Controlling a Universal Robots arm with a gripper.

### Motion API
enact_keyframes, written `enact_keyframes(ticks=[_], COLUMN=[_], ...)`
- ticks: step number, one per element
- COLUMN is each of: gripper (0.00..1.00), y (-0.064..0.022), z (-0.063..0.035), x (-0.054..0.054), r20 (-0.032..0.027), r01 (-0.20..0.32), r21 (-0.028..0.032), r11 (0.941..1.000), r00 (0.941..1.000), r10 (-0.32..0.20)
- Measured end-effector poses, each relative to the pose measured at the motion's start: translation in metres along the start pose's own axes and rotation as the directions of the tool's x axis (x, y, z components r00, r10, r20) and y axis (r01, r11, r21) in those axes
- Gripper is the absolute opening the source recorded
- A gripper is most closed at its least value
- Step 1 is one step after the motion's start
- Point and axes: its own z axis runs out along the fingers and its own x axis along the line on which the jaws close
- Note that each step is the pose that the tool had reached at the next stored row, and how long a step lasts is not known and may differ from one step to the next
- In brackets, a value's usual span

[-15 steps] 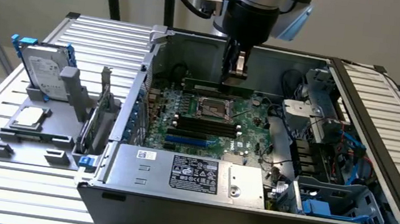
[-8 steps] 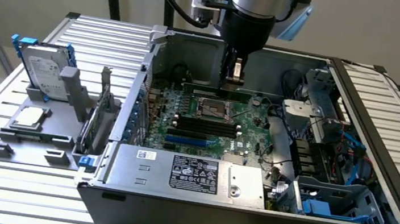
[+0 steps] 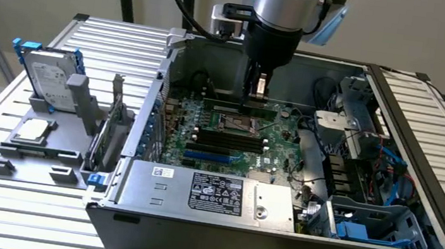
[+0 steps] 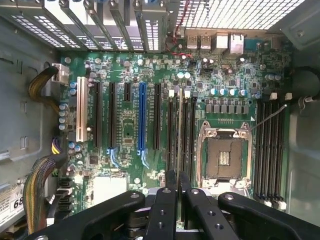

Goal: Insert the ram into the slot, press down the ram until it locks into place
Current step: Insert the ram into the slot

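My gripper reaches down into the open computer case and is shut on the ram, a thin green stick held level and lengthwise above the motherboard. In the wrist view the black fingers pinch together at the gripper, and the ram shows edge-on as a thin pale line. It runs along the group of parallel black slots beside the CPU socket. In the exterior view these black slots lie just on the near side of the socket. Whether the ram touches a slot I cannot tell.
The square silver CPU socket sits between two groups of black sockets, the other group lying past it. A blue slot, cable bundles, the power supply and a drive cage crowd the case. A hard drive stands outside.
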Motion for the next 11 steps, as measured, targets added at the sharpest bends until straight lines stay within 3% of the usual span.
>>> enact_keyframes(ticks=[11], gripper=[0.13], y=[-0.0012], z=[0.0200], x=[0.005], r20=[0.0001], r01=[0.000], r21=[0.0001], r11=[1.0000], r00=[1.0000], r10=[0.000])
